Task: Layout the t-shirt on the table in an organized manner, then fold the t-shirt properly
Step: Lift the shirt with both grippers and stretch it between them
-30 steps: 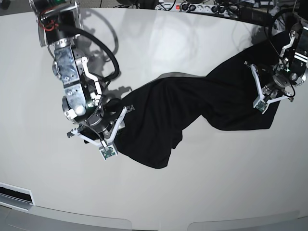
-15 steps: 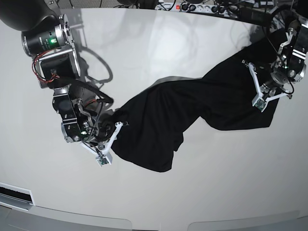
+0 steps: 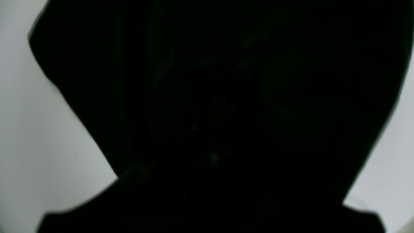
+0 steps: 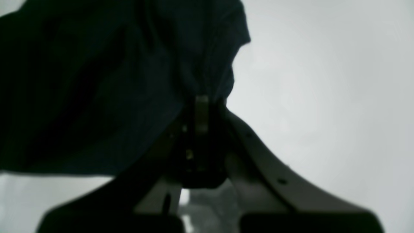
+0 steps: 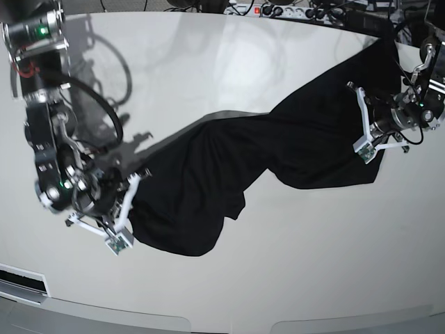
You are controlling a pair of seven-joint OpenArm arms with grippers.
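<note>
While rumpled, soft black t-shirt stretches across glossy white table, curved edge.

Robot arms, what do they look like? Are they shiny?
Yes. The right arm is shiny silver metal with black motors, looping black cables, red wires and a green light. The left arm is dark. Both grippers, right and left, have dark jaws.

1. One black t-shirt, a single cloth, strung out across the table.
2. One white table.
3. Two grippers: right gripper, left gripper.
4. One power strip beyond the far edge.
</note>
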